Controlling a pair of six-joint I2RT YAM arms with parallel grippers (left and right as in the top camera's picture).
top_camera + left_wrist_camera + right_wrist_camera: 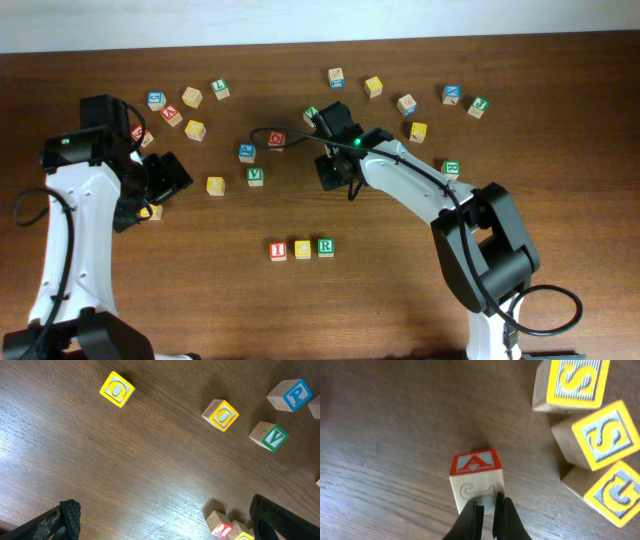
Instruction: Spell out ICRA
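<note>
A row of three blocks lies at the table's front middle: a red I, a yellow block and a green R. In the right wrist view a red-topped A block stands on the wood. My right gripper is shut, its tips against the A block's near side. In the overhead view the right gripper hides that block. My left gripper is open and empty above bare wood, with the red I beside its right finger. It shows at the left in the overhead view.
Yellow S, S and G blocks crowd the right of the right wrist view. Two yellow O blocks, a green V and a blue P lie ahead of the left gripper. Several more blocks are scattered along the table's back.
</note>
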